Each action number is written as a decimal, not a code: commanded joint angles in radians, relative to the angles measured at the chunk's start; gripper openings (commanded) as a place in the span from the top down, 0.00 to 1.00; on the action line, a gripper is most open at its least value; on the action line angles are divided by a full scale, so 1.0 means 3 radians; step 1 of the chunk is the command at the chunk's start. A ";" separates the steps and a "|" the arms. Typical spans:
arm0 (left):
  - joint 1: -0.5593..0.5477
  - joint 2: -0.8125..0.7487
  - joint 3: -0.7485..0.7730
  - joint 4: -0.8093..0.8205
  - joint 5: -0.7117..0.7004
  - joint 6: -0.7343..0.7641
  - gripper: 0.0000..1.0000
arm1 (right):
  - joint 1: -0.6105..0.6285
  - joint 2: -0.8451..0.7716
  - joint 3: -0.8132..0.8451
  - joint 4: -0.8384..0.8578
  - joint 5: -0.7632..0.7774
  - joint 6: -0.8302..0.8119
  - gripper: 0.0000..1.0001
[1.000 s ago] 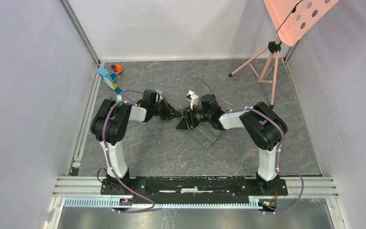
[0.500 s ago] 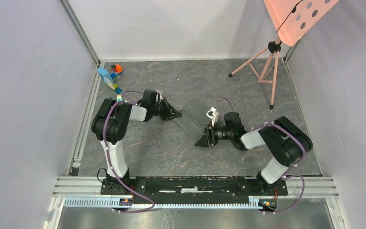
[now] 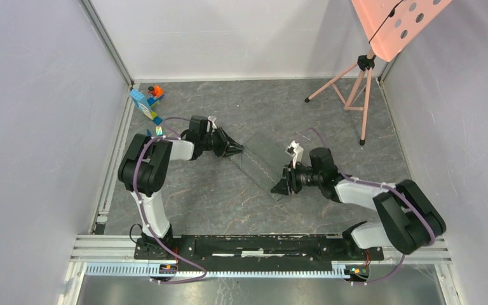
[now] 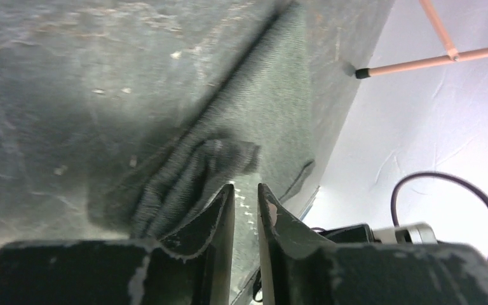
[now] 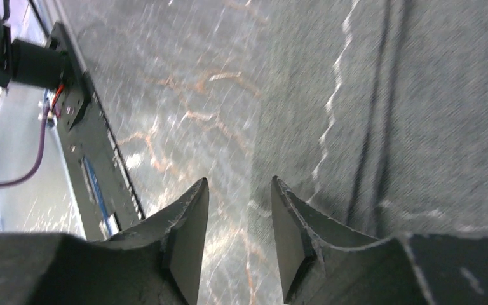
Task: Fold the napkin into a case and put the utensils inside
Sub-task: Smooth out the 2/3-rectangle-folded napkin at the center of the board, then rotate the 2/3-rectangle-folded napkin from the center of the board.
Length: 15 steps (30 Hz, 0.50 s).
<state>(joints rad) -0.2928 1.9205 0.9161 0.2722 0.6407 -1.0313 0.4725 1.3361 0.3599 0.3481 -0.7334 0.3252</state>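
Note:
The dark grey napkin point(image 3: 264, 166) lies spread as a diagonal strip on the marbled table, between my two grippers. My left gripper point(image 3: 239, 150) is at its far-left end. In the left wrist view its jaws point(image 4: 246, 187) stand a narrow gap apart, and bunched napkin cloth point(image 4: 197, 171) lies just beyond the left fingertip. My right gripper point(image 3: 279, 188) is at the napkin's near-right corner and is open point(image 5: 238, 182). Bare table shows between its fingers, and the napkin with its pale stitch line point(image 5: 419, 95) lies beside the right finger. A rainbow-shiny fork head point(image 3: 158, 131) peeks out by the left arm.
Blue and orange toy blocks point(image 3: 146, 101) sit at the far-left corner. A pink tripod point(image 3: 356, 82) stands at the far right. Grey walls close in both sides, and an aluminium rail point(image 3: 260, 244) carries the arm bases at the near edge.
The right arm has swung from the centre toward the near right, and the napkin now lies stretched out between the grippers. The left jaws, shut before, have parted slightly.

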 commanded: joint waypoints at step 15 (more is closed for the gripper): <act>0.0004 0.0467 0.0381 0.0461 0.0187 -0.0370 0.82 | -0.0138 0.0624 0.0405 0.0199 0.0183 0.0048 0.63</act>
<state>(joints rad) -0.2928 1.9991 0.9676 0.3771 0.6865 -1.1103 0.4423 1.5200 0.4828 0.3641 -0.7006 0.3546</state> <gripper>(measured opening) 0.192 0.370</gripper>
